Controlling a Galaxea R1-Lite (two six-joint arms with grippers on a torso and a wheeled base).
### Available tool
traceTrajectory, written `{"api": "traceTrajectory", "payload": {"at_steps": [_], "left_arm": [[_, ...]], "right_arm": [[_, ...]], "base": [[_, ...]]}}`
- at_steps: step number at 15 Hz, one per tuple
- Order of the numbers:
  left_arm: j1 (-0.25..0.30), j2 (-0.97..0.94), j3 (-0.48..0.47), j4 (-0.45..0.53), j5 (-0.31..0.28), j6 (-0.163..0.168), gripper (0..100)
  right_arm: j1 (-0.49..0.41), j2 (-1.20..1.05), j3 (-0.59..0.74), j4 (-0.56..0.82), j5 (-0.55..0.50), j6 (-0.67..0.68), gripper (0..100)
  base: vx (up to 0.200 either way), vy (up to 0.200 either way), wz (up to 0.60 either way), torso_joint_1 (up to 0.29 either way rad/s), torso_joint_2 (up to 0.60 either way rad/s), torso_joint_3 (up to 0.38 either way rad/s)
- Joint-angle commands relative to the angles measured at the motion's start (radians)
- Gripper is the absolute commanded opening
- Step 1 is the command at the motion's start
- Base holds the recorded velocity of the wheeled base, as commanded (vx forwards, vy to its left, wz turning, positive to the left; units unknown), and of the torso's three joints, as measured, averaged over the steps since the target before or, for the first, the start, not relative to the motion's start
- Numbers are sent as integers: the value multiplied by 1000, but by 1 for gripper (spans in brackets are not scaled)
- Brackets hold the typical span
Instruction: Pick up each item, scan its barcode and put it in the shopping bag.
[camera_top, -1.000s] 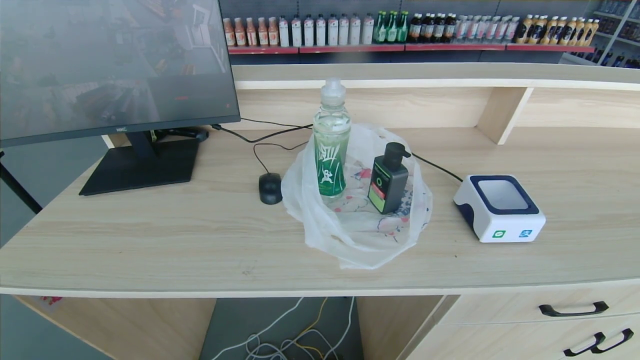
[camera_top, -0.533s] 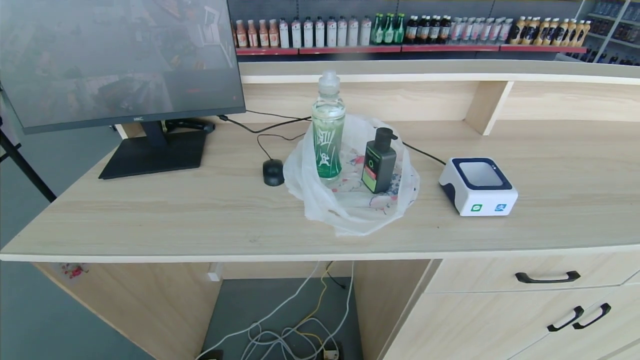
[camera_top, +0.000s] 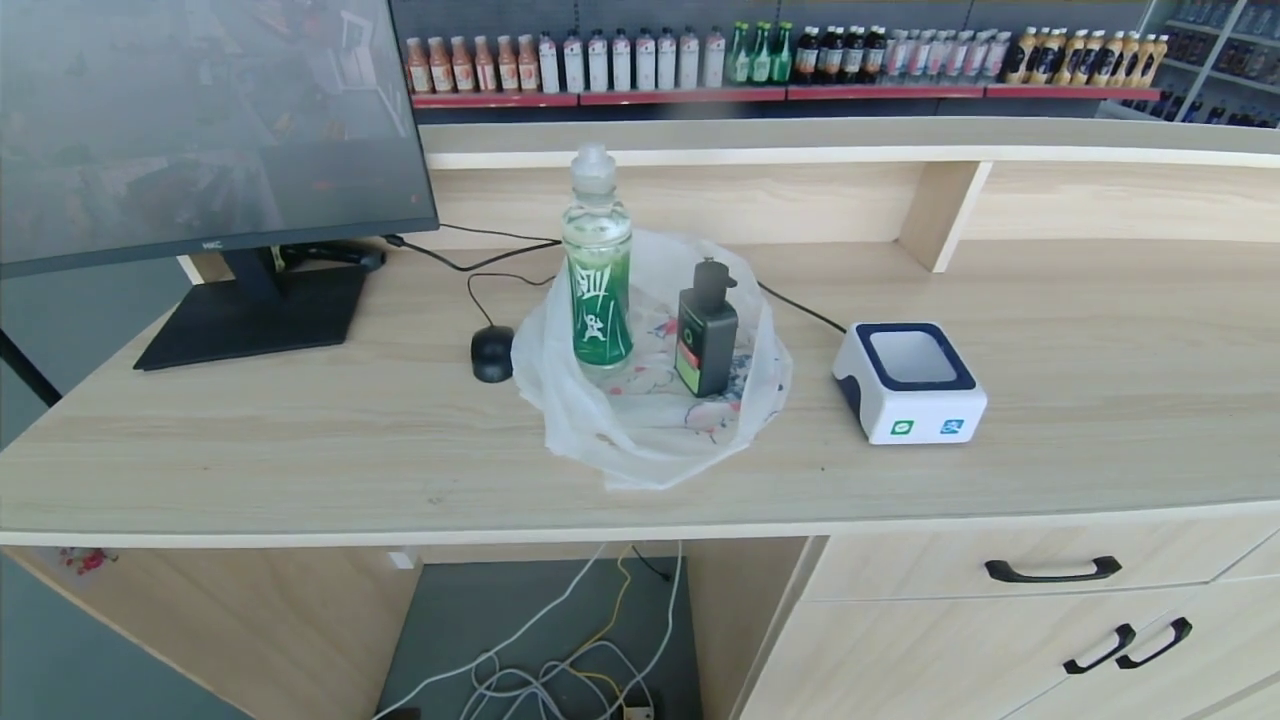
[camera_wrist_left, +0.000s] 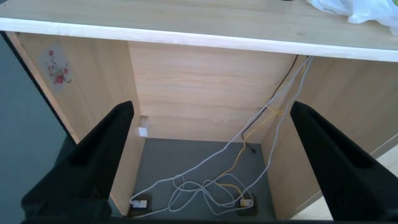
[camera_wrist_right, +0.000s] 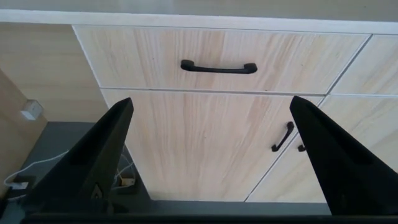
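Shopping bag (camera_top: 650, 430) and both items sit up on the counter (camera_top: 300, 450), beyond our grippers, so we work outward from ourselves. Nearest, our left gripper (camera_wrist_left: 211, 109) hangs a little higher than the counter top with its fingers spread wide and nothing between them. It faces the open recess where loose cables (camera_wrist_left: 205, 186) lie on the floor, and a fold of the bag peeks over the counter edge above the recess. Our right gripper (camera_wrist_right: 211, 102) is equally high, fingers wide apart and empty, facing the drawer fronts (camera_wrist_right: 143, 59). Further on, on the counter top, the white plastic bag lies spread open around the middle. Inside it stand the green bottle (camera_top: 598, 290) on our left side and the dark pump bottle (camera_top: 707, 335) on our right, both upright, long axes vertical, close together but apart. Just beside the bag on the right, not touching it, sits the scanner (camera_top: 908, 385), window facing up. A mouse (camera_top: 492, 352) lies just left of the bag, and the monitor (camera_top: 200, 120) stands farther back on the left.

We judge that both items are in the bag, so little seems left of the task. Should either need handling, everything lies ahead: either arm must first reach forward over the counter edge. The left arm is better placed for the green bottle, the right for the pump bottle and scanner.
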Motion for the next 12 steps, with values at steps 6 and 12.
{"api": "traceTrajectory", "payload": {"at_steps": [6, 12], "left_arm": [[1, 0, 0, 0, 0, -1, 100], [1, 0, 0, 0, 0, -1, 100]], "right_arm": [[0, 0, 0, 0, 4, 0, 100], [0, 0, 0, 0, 4, -3, 100]], "base": [[0, -200, 0, 2, 7, 4], [0, -200, 0, 2, 2, 2]]}}
